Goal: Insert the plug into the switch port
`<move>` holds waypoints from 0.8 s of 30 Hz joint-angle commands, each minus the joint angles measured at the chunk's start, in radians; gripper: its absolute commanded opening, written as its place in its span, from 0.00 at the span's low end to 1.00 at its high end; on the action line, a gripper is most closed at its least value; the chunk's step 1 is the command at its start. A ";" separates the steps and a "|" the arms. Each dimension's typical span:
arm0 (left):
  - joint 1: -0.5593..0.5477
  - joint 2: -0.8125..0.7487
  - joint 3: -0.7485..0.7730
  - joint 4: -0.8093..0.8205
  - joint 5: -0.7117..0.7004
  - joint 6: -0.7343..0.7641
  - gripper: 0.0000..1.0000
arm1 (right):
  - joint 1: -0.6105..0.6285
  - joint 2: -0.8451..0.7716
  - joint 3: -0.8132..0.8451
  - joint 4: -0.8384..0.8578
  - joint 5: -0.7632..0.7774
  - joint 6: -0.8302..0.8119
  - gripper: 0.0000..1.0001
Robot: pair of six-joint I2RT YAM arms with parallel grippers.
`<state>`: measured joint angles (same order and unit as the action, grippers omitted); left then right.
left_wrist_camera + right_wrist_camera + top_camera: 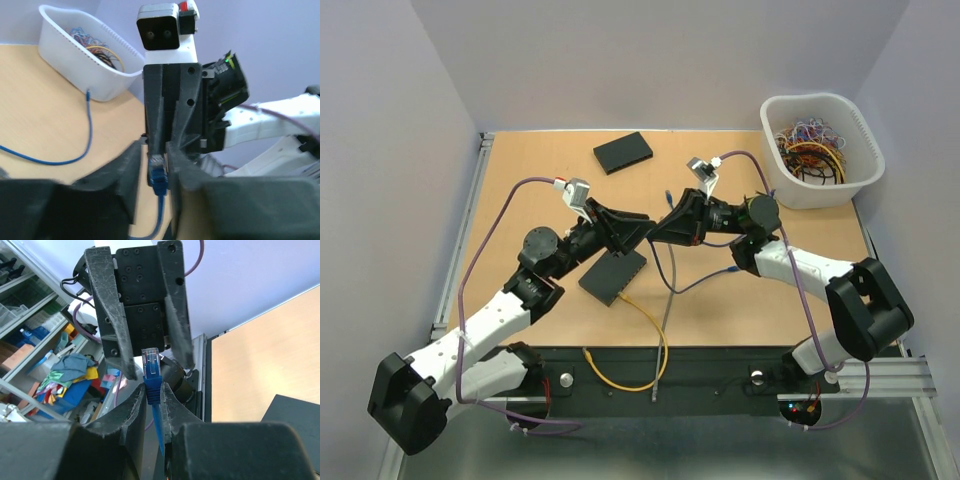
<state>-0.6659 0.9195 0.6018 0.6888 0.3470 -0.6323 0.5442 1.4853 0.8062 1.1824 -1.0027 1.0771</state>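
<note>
The plug [151, 363] is in the air between the two arms, above the tabletop [520, 180] and roughly over the switch [613, 277]. It lies about level, tip toward the back of the table, with its blue cable [157, 427] leaving toward the front. The right gripper [152, 390] is clenched on the blue boot just behind the clear connector. The left gripper [158, 368] is released, its fingers standing either side of the connector with a gap showing on both sides. This reads as a hand-over that leaves the right arm carrying the plug. To do it well, the left gripper should back straight off along its own axis, with no sideways drift that could knock the connector or twist it in the narrow grip. The right arm then has to swing the tip round to the switch's port face. A yellow cable [642, 310] leaves the near edge, so the ports likely sit there. Line the connector up square with the latch tab matched, then push along the port's axis while minding the trailing cable.
</note>
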 commanded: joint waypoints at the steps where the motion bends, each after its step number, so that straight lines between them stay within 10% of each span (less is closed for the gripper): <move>1: 0.000 -0.010 0.015 0.022 -0.017 0.025 0.55 | 0.013 -0.042 -0.019 0.052 -0.007 -0.006 0.00; 14: 0.005 -0.067 0.065 -0.308 -0.199 0.143 0.74 | 0.010 -0.071 -0.087 -0.078 0.003 -0.114 0.00; 24: 0.061 -0.102 0.090 -0.514 -0.339 0.174 0.75 | 0.014 -0.166 0.019 -0.904 0.260 -0.652 0.00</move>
<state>-0.6312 0.8307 0.6426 0.2356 0.0902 -0.4866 0.5510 1.3594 0.7582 0.5816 -0.8677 0.6647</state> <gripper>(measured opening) 0.746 0.194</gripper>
